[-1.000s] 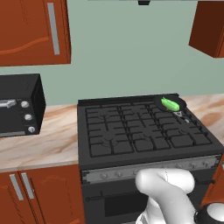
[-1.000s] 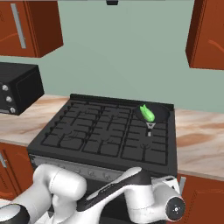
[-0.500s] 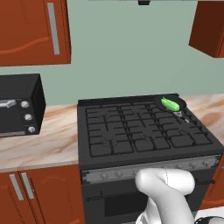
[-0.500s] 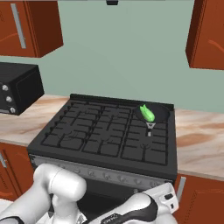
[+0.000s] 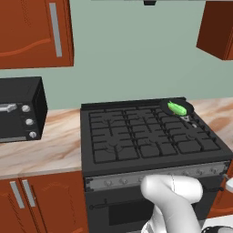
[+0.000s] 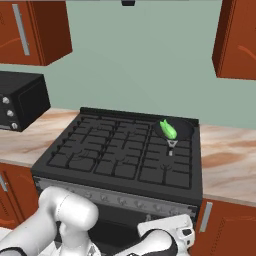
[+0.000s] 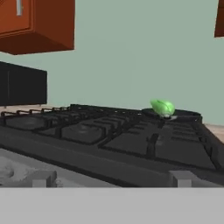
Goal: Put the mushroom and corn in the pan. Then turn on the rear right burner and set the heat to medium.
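The corn [image 5: 176, 108] is seen lying in the pan [image 5: 184, 106], which is set on the rear right burner [image 6: 176, 131] of the black stove [image 5: 145, 139]. The pan's grey handle [image 6: 171, 145] is pointed toward the stove's front. A black toaster oven [image 5: 18, 109] is placed on the counter [image 5: 54, 148] at the left. The gripper's fingers are spread fully apart and nothing is held.
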